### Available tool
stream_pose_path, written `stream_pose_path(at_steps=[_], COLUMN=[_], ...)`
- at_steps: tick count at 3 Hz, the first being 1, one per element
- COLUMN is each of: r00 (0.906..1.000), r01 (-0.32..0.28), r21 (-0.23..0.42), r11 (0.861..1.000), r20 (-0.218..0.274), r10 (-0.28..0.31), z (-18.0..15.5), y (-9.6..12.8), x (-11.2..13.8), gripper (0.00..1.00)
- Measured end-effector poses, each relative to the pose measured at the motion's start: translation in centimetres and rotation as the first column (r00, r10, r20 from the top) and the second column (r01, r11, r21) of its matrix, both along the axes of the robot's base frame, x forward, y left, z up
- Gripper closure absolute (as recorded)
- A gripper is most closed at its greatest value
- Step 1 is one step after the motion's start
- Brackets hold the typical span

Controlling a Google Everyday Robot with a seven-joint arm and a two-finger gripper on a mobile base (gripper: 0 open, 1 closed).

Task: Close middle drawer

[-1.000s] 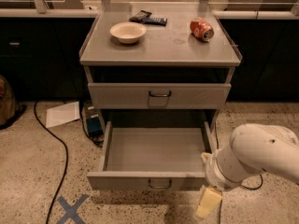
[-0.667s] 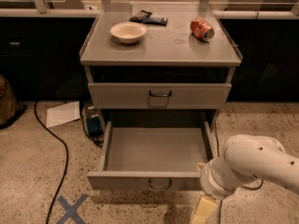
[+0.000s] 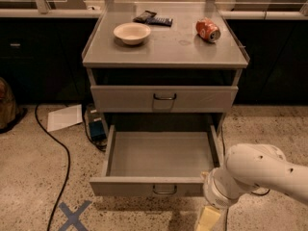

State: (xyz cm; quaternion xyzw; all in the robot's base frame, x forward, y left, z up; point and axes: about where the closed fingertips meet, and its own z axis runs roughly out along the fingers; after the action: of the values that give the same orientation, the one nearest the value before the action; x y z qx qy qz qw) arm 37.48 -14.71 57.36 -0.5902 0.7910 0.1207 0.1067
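Observation:
The middle drawer (image 3: 159, 154) is pulled far out of the grey cabinet (image 3: 163, 47), and its plain grey tray is empty. Its low front panel (image 3: 139, 186) carries a small dark wire handle (image 3: 164, 190) at the centre. The drawer above it (image 3: 163, 98) is closed. My white arm (image 3: 255, 172) comes in from the lower right. My gripper (image 3: 208, 219) hangs at the bottom edge of the view, just in front of and below the drawer's right front corner.
On the cabinet top are a cream bowl (image 3: 132, 32), a red can (image 3: 208, 30) lying on its side and a dark packet (image 3: 153, 19). On the floor to the left are a black cable (image 3: 60, 148), a white sheet (image 3: 65, 117), a blue box (image 3: 97, 129) and a blue tape cross (image 3: 73, 215).
My arm and gripper have moved left and a little down, closer to the right front corner of the open drawer. The drawer has not moved.

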Motion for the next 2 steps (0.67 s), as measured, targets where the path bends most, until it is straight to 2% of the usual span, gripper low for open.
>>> stream_pose_path(at_steps=[1, 2], r00=[0.9981, 0.9914], r01=[-0.016, -0.007], r21=[-0.021, 0.014], r11=[1.000, 1.000], r20=[-0.060, -0.131], r10=[0.014, 0.008], z=[-5.5, -10.9], y=[0.7, 1.7], x=[-1.3, -2.4], gripper=[0.00, 0.00])
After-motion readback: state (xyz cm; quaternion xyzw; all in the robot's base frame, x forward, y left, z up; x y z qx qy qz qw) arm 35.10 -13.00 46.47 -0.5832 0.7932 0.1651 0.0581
